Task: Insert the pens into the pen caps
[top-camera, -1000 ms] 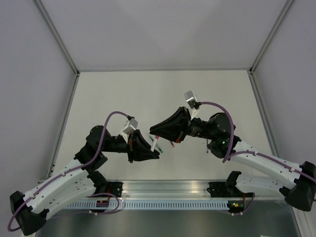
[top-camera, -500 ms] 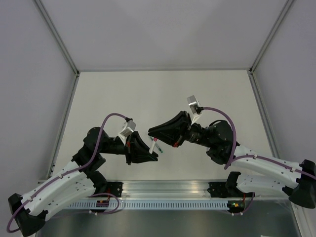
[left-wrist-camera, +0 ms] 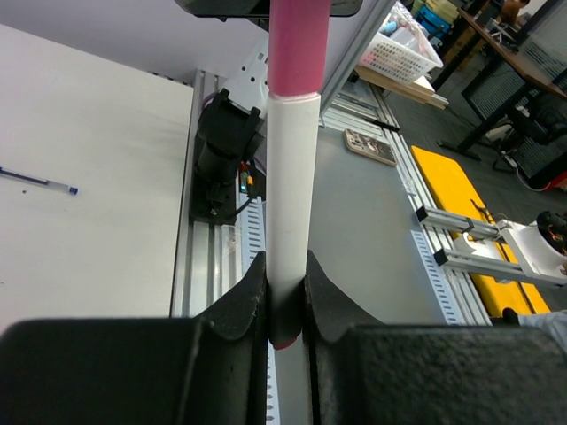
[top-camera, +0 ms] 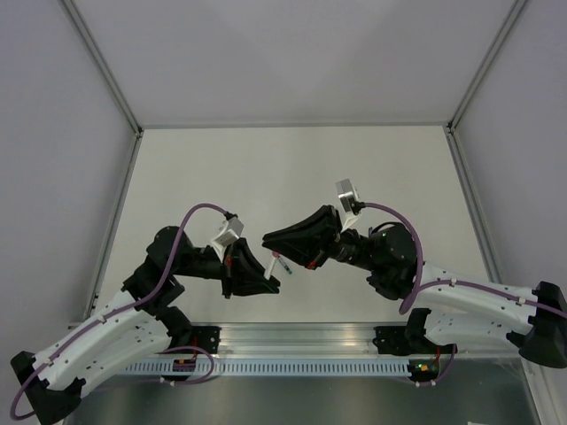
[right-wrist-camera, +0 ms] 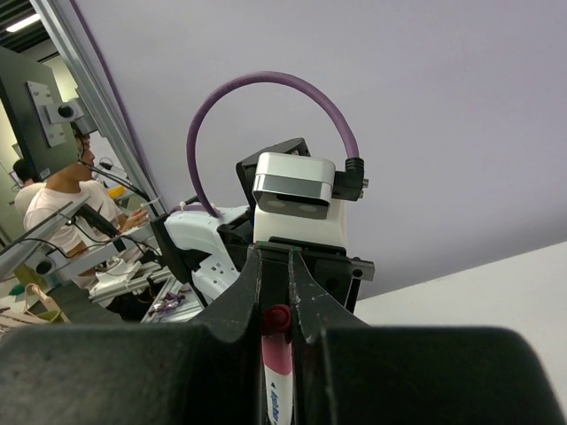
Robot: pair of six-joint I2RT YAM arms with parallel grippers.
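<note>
1. Here, your white pen [left-wrist-camera: 291, 221] stands nearly upright in the left wrist view. Its lower end is down between the fingers of the left gripper [left-wrist-camera: 285, 301].
2. The pink cap [left-wrist-camera: 299, 44] sits in line with the pen's upper end, its rim meeting the white barrel. You cannot tell from these views whether it is pushed fully home.
3. Your left gripper is pressed together on the barrel, both fingers touching it, with a little pink showing at the very bottom of the pen.
4. Your right gripper [right-wrist-camera: 276, 305] is pinching the cap. In its own wrist view the pink piece is clamped between the two fingers, and the white barrel with blue print runs down out of it.
5. From above, the pen [top-camera: 282, 264] is held in the air between the two gripper tips, over the near middle of the table [top-camera: 266, 168]. The arms reach in from either side.
6. A loose pen [left-wrist-camera: 40, 180], thin with a dark blue tip, lies flat on the table, well apart from the held one.
</note>
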